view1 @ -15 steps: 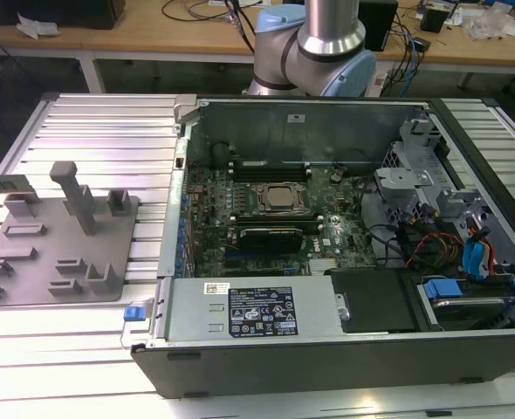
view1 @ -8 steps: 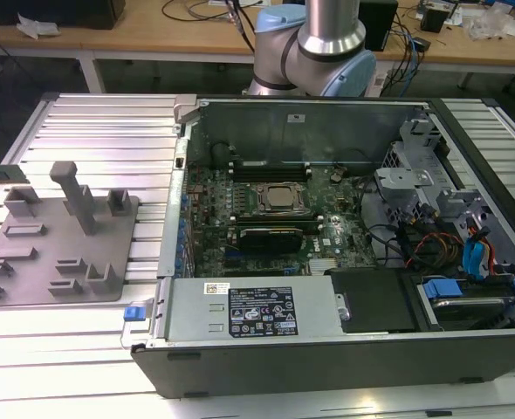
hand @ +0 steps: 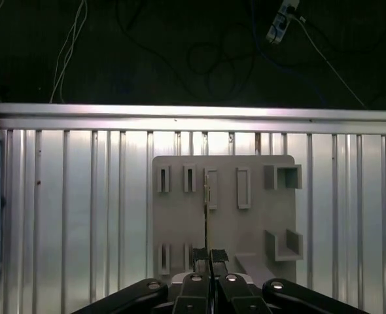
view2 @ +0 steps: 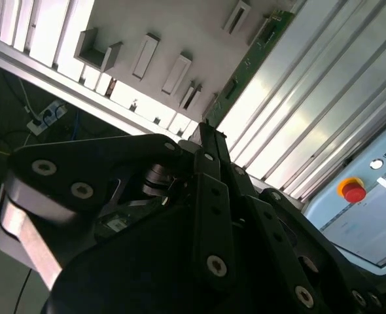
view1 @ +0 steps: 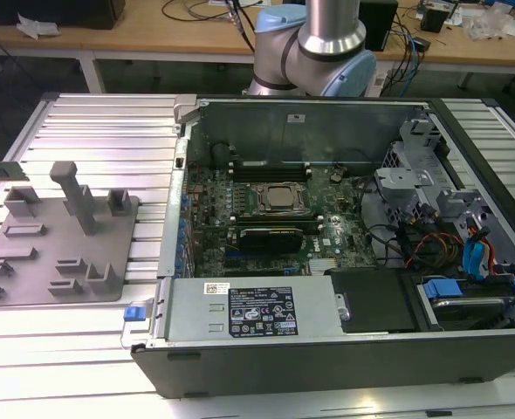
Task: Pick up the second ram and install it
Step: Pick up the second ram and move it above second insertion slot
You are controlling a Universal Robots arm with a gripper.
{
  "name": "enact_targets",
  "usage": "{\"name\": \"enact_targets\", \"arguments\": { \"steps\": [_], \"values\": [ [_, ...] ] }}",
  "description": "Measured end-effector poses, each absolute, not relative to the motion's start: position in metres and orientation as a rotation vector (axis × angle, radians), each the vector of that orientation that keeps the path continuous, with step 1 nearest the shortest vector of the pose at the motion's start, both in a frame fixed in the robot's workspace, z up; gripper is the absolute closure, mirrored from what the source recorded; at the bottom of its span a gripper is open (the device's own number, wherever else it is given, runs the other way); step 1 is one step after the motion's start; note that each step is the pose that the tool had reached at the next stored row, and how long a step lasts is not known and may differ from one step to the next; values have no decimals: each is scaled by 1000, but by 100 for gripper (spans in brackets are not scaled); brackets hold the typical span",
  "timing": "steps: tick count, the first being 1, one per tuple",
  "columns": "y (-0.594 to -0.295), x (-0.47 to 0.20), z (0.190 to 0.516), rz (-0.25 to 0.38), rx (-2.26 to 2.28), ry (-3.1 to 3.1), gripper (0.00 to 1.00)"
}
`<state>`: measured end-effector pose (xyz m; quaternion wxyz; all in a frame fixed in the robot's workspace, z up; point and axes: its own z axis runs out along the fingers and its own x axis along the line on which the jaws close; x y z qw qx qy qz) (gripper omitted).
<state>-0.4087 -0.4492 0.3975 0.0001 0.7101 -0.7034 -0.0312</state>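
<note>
The second ram [view1: 3, 171] is a thin green stick held in the air above the grey holder plate [view1: 57, 253], at the exterior view's left. In the first wrist view I look down on the ram [hand: 207, 209] edge-on as a thin line across the holder [hand: 258, 216]. My gripper [hand: 209, 256] holds it, in line with it, its black fingers together and the ram between them. In the second wrist view the ram [view2: 258, 55] runs out from the fingertips [view2: 209, 134], by the holder [view2: 180, 26].
The open computer case [view1: 327, 349] fills the exterior view's right, with the motherboard's black slots [view1: 271, 170] and processor socket [view1: 279, 199] inside. The arm's base [view1: 314, 44] stands behind the case. A red stop button [view2: 354, 191] sits beside the slatted aluminium table [view1: 92, 122].
</note>
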Motion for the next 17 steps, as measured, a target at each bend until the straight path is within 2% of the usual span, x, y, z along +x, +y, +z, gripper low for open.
{"name": "enact_targets", "arguments": {
  "steps": [17],
  "values": [
    [-449, -391, 407, -98, 2231, -2210, 91]
  ]
}}
